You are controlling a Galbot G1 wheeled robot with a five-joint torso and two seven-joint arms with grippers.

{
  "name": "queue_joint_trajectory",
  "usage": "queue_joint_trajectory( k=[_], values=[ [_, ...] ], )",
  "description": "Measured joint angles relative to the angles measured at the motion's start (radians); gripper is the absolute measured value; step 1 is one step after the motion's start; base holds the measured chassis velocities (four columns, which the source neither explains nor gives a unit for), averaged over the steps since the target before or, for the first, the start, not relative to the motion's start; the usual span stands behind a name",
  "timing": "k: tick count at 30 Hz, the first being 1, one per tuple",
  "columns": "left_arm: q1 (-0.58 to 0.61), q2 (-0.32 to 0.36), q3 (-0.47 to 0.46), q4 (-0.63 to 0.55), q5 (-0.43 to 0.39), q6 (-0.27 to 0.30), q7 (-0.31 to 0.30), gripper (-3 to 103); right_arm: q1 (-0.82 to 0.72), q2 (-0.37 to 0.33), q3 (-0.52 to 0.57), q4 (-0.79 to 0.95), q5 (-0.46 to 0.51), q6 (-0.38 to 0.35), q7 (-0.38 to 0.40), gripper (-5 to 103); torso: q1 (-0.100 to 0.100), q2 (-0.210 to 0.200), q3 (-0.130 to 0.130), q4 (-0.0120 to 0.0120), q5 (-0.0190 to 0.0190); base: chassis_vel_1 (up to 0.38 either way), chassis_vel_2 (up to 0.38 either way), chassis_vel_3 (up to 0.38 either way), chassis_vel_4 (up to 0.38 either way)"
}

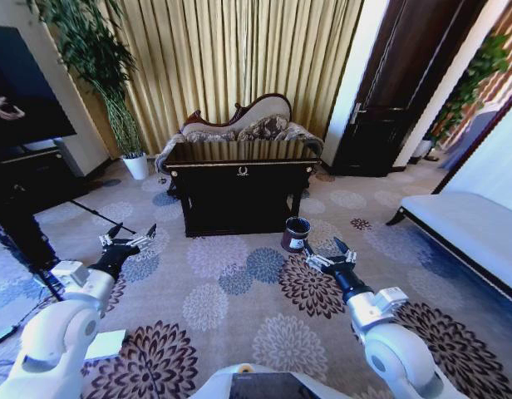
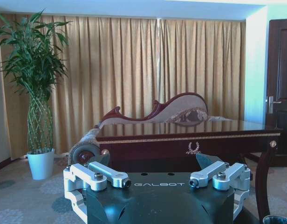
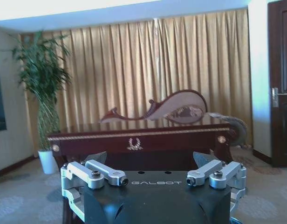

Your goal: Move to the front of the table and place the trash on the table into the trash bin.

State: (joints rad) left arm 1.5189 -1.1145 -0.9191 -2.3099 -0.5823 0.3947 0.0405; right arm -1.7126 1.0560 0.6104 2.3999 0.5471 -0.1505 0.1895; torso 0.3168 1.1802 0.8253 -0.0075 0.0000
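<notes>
The dark glossy table (image 1: 239, 198) with gold trim stands ahead across the carpet, some way off. Its top reflects the curtain, and the trash is out of view from here. The small dark trash bin (image 1: 296, 233) sits on the floor by the table's front right corner. My left gripper (image 1: 133, 232) is held low at the left, open and empty. My right gripper (image 1: 325, 249) hovers well above and still well short of the bin, also open and empty. Each wrist view looks over its own open gripper (image 2: 155, 161) (image 3: 149, 158) toward the table (image 2: 181, 140) (image 3: 134, 135).
A patterned sofa (image 1: 239, 125) stands behind the table, and a tall plant in a white pot (image 1: 135, 165) at the back left. A dark door (image 1: 389, 108) is at the back right, a white bench (image 1: 472, 233) on the right, and a black stand (image 1: 23, 233) on the left.
</notes>
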Motion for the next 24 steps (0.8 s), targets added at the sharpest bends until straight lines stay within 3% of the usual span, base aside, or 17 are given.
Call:
queue_joint_trajectory(
  k=[11,19,24],
  values=[
    [-0.007,-0.003,0.010,-0.010,-0.036,-0.010,0.006,100,-0.013,-0.031,-0.003,0.065,0.078,-0.071,0.021,100,-0.001,0.001,-0.001,0.0000,0.0000,0.000,0.000,0.000,0.000],
    [-0.001,-0.004,0.009,-0.018,-0.038,-0.017,0.008,100,-0.015,-0.041,-0.014,0.079,0.076,-0.072,0.024,100,-0.001,0.001,-0.001,0.0000,0.0000,0.000,0.000,0.000,0.000],
    [0.003,-0.018,0.012,-0.037,-0.042,-0.012,-0.026,100,0.008,-0.031,-0.014,0.064,0.011,-0.040,0.082,100,-0.001,0.001,-0.001,0.0001,-0.0001,0.000,0.000,0.000,0.000]
  ],
)
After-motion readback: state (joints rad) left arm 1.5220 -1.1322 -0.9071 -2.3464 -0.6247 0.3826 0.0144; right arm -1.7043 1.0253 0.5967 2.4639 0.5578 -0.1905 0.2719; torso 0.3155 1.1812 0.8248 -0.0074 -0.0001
